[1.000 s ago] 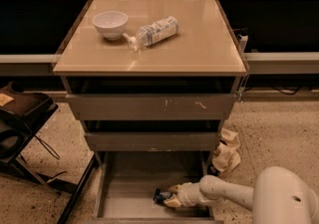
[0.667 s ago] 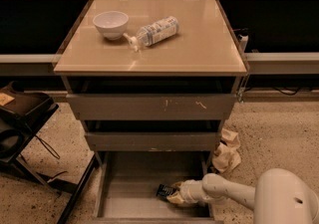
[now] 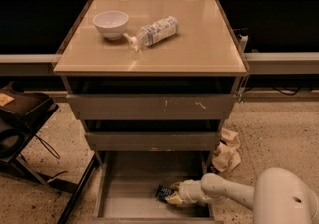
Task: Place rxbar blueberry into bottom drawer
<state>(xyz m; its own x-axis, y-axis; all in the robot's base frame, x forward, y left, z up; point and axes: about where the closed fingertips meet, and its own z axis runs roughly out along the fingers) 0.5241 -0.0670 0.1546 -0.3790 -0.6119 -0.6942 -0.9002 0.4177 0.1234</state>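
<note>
The bottom drawer is pulled open below the two upper grey drawers and shows its plain grey floor. My gripper reaches in from the right, low over the drawer's right side. The rxbar blueberry, dark navy, sits at the gripper's tip just above or on the drawer floor. I cannot tell whether it is still held.
A white bowl and a clear plastic bottle lying on its side rest on the cabinet top. Crumpled paper lies on the floor right of the drawers. A dark chair base stands at left.
The gripper and bar have shifted slightly to the right and a little farther back inside the bottom drawer. Nothing on the cabinet top has moved.
</note>
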